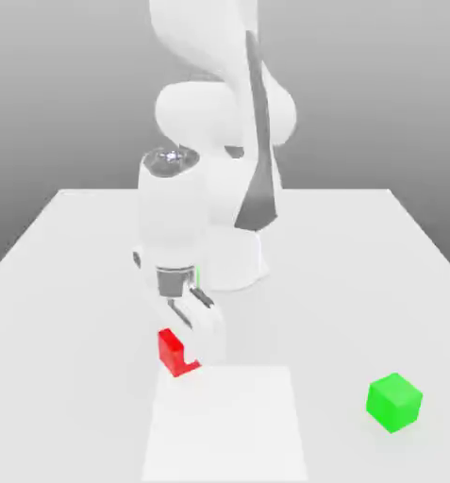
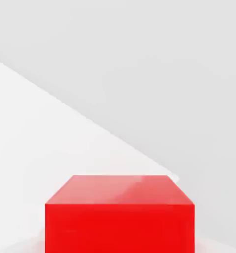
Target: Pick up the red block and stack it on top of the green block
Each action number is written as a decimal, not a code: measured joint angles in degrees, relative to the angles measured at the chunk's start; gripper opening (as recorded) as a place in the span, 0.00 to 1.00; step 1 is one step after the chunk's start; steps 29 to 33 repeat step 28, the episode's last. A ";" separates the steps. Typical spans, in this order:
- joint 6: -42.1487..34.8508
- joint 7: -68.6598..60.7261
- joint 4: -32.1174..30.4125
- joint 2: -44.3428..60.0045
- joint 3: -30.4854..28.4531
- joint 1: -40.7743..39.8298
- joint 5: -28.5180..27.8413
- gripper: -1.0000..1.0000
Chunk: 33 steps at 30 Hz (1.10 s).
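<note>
- The table is lying white and flat across the exterior view, running from the far edge at 12 o'clock down to the near edge at 6 o'clock.
- The red block is sitting toward 7 o'clock from the middle of the exterior view, on the exterior view's left half of the table.
- The gripper is coming down on the red block from 12 o'clock, with one white finger covering the block's side at 3 o'clock.
- The jaws are standing closed on the red block, gripping it between them.
- The block's underside is hidden, so whether it is resting on the table or lifting clear of it I cannot tell.
- In the hand view the red block is sitting close under the camera at 6 o'clock, its top face showing a pale sheen.
- The arm is rising white and bulky at 12 o'clock from the gripper, folding back over its base.
- A paler square patch is lying on the table at 6 o'clock, just beside the red block at its 5 o'clock.
- The green block is sitting at 4 o'clock on the exterior view's right, well apart from the red block and the gripper, with nothing on top of it.
</note>
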 joint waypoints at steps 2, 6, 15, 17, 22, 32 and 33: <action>-2.84 -0.77 0.28 -2.56 0.45 0.81 -0.16 0.00; -6.02 -4.65 4.52 -1.53 4.12 4.77 -2.52 0.00; -12.15 -17.51 15.58 3.68 11.76 19.48 -3.95 0.00; -13.50 -20.89 18.04 4.83 13.77 22.26 -3.53 0.00; -11.97 -24.07 22.03 10.52 15.25 26.53 -5.60 0.00; -6.91 -21.09 22.53 16.40 12.75 28.29 -10.01 1.00; -6.91 -21.09 22.53 16.40 12.75 28.29 -10.01 1.00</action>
